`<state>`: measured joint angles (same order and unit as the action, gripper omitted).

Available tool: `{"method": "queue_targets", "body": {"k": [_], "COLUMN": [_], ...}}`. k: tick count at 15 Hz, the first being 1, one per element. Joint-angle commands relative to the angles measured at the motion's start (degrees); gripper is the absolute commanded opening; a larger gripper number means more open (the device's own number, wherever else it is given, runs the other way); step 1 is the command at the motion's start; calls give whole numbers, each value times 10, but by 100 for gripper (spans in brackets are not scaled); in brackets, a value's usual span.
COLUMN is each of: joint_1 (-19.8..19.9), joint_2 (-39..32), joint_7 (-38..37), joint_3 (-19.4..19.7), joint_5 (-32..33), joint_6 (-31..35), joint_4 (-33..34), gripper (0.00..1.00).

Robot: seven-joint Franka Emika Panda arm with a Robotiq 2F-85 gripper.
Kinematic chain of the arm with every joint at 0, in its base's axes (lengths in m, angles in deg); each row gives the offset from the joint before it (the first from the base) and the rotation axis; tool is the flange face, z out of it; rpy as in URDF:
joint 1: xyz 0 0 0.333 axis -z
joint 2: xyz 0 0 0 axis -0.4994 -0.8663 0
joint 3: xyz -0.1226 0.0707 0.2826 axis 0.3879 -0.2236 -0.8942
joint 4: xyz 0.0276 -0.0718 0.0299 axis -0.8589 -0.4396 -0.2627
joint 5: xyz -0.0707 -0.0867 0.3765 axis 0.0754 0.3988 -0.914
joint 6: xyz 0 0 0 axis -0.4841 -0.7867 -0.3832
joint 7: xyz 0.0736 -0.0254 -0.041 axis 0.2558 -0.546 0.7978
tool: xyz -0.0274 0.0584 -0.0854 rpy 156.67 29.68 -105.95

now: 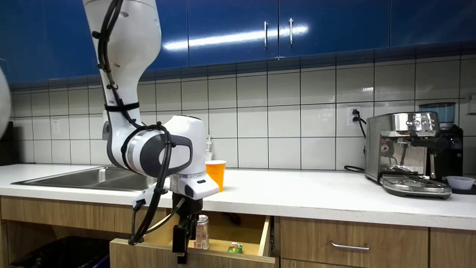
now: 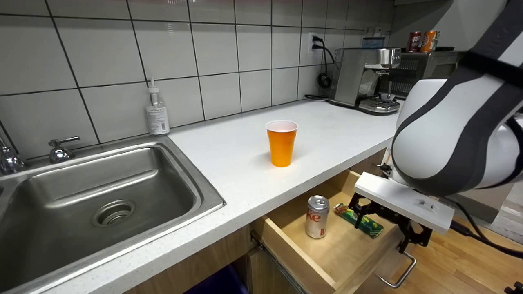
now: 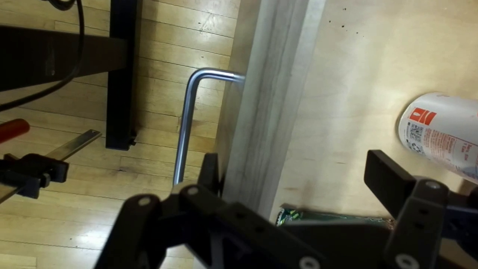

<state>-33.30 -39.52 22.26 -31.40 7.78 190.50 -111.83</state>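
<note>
1. The hand (image 3: pixel 295 168) is spread wide, gripping nothing; its fingers straddle the drawer front (image 3: pixel 261 123), with the steel handle (image 3: pixel 184 130) beside the outer finger.
2. A good grip would want both fingers square to that front, clear of the Coke can (image 2: pixel 316 218) and green-wrapped snack bar (image 2: pixel 369 226) in the drawer (image 2: pixel 335 250).
3. Both exterior views show an orange cup (image 2: pixel 282 145) on the counter (image 2: pixel 229 143), absent from the wrist view.

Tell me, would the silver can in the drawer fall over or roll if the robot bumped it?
The can might tip if bumped near its top, because it stands upright and is taller than it is wide. Once down, it would probably roll, since its sides are round. It could be slippery too, as it looks smooth.
</note>
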Motion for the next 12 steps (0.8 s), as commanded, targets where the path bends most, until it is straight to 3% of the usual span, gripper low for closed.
{"method": "queue_targets", "body": {"k": [1,12], "joint_1": [-1,-1], "joint_2": [-15,-48], "joint_7": [-22,-22], "joint_3": [10,32], "joint_5": [13,25], "joint_6": [-3,-11], "joint_4": [25,73], "gripper": [100,100]}}
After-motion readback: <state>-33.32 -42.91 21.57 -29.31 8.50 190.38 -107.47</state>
